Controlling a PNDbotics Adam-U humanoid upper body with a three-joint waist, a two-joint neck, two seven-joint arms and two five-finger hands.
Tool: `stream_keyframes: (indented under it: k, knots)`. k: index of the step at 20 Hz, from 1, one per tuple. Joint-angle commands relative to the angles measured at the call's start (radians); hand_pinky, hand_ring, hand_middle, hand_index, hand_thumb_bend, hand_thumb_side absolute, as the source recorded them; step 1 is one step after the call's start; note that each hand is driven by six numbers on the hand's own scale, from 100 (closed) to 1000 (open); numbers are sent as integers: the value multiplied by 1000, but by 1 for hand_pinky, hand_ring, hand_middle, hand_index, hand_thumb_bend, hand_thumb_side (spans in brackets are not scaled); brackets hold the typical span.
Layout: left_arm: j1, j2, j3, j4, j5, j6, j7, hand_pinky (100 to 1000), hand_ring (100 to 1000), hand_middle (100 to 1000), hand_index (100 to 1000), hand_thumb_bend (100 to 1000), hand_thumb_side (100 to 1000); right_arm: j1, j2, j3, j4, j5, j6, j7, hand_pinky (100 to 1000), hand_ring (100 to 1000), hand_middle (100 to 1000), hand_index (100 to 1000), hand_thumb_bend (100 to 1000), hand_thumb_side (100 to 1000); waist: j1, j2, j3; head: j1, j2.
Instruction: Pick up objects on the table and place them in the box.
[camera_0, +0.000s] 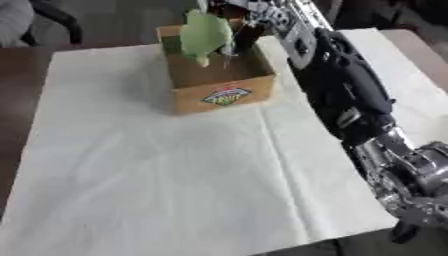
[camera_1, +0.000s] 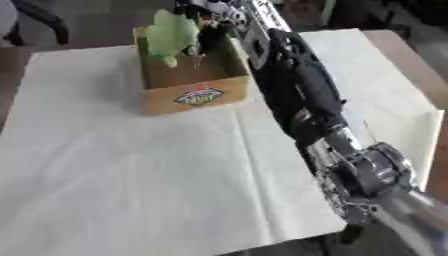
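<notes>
My right hand (camera_0: 234, 31) has its fingers curled round the green soft toy (camera_0: 204, 34), which hangs long axis upright, directly over the open cardboard box (camera_0: 224, 95) at the bench's (camera_0: 175, 175) far end; release should drop it straight in.

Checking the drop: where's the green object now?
The green object is at the far centre of the table, held by the right hand over the open cardboard box, its lower end still above the rim.
</notes>
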Motion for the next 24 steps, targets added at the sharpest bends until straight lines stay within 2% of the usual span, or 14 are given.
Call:
stream_keyframes:
  k: [1, 5, 10, 17, 19, 22, 24]
  knots:
    - [-18, 10, -2, -24, 5, 0, -4, 747, 679, 608, 634, 194, 441, -38, 27, -37, 22, 99, 36, -75, 687, 625, 432, 514, 371, 100, 8, -11, 4, -8, -15]
    - [-20, 8, -3, -23, 6, 0, -6, 747, 679, 608, 634, 195, 440, -46, 62, -74, 62, 214, 93, -125, 690, 633, 459, 540, 379, 100, 11, -9, 9, -11, -18]
    - [-22, 5, -4, -24, 6, 0, -8, 748, 679, 608, 634, 196, 440, -43, 90, -122, 102, 345, 189, -150, 697, 655, 515, 604, 402, 100, 14, -8, 13, -13, -27]
    - [-24, 2, -4, -24, 7, 0, -9, 748, 678, 608, 634, 198, 439, -28, 108, -172, 101, 466, 329, -223, 713, 729, 757, 845, 446, 112, 15, -3, 26, -11, -32]
    - [-26, 2, -4, -24, 7, 0, -8, 748, 678, 608, 634, 198, 439, -26, 111, -178, 102, 480, 349, -224, 719, 741, 785, 867, 461, 139, 15, -2, 29, -11, -32]
    - [-27, 0, -3, -25, 7, -1, -8, 749, 678, 609, 634, 200, 437, -23, 116, -181, 112, 475, 358, -194, 725, 749, 776, 872, 490, 134, 14, 0, 31, -12, -30]
    - [-26, 0, -3, -25, 7, -1, -9, 749, 678, 609, 633, 200, 440, -21, 118, -178, 123, 469, 355, -159, 726, 750, 770, 871, 468, 138, 13, 1, 32, -12, -29]
